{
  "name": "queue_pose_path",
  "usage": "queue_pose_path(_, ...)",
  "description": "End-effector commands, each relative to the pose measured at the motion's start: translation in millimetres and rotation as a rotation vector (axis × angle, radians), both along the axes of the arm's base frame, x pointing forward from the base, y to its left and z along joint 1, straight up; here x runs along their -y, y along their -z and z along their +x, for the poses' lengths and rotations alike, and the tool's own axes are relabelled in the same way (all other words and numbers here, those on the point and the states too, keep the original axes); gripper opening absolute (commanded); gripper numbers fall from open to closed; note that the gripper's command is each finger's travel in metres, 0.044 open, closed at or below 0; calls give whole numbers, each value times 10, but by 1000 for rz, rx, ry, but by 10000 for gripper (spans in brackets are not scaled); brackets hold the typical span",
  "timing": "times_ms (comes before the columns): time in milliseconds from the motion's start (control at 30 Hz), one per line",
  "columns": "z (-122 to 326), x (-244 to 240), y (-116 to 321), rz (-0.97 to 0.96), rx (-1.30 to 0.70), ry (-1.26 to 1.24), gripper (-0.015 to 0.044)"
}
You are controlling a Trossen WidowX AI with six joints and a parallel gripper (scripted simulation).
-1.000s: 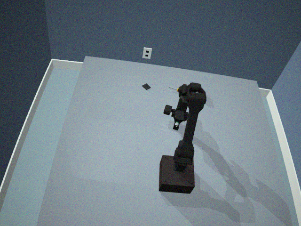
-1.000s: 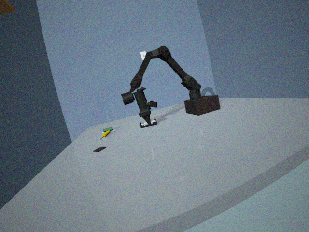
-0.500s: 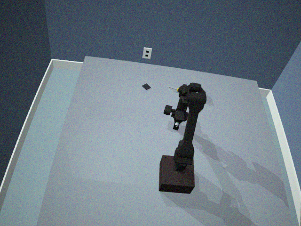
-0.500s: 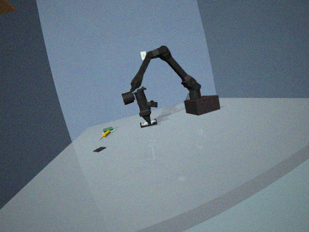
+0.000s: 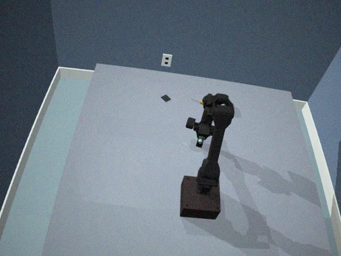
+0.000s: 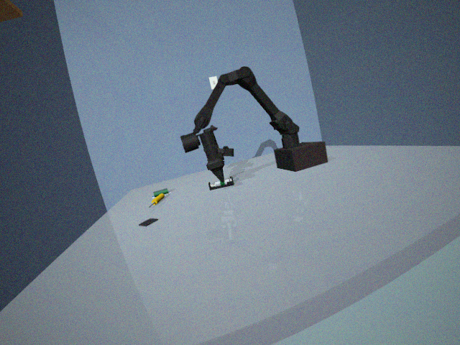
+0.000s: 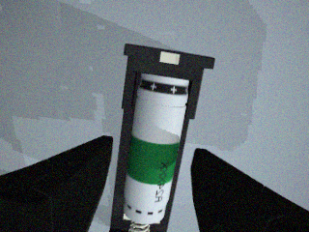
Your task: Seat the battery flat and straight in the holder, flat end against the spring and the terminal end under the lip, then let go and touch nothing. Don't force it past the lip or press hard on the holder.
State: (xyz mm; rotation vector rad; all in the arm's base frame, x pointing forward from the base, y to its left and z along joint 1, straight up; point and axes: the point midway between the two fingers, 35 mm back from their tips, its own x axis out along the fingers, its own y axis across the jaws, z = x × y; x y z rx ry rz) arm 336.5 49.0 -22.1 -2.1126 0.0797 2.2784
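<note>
The battery (image 7: pixel 154 161) (image 5: pixel 200 140), white with a green band, lies lengthwise in the dark holder (image 7: pixel 137 57) (image 5: pixel 199 145) (image 6: pixel 221 187). In the wrist view its flat end is against the spring (image 7: pixel 139 226) at the bottom edge. Its plus-marked end is at the lip, and the terminal nub is hidden there. It looks in line with the holder; whether it lies fully flat is hard to tell. My gripper (image 7: pixel 153 153) (image 6: pixel 223 181) is open, one finger on each side of the holder's middle, with a visible gap between each finger and the holder.
A screwdriver with a yellow handle (image 5: pixel 202 101) (image 6: pixel 159 198) lies farther out, beside a green object (image 6: pixel 160 192). A flat dark square (image 5: pixel 165 97) (image 6: pixel 148 221) lies on the table. The arm's base box (image 5: pixel 200 195) (image 6: pixel 301 156) stands on the table.
</note>
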Motion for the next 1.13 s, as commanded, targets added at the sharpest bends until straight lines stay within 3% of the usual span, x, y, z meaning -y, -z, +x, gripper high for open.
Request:
queue_pose_path(0,2,0,-19,0,0,0,191)
queue_pose_path(200,-10,-1,-650,0,2,0,348)
queue_pose_path(333,-17,2,-729,0,2,0,440)
queue_pose_path(1100,-14,2,-729,0,2,0,440)
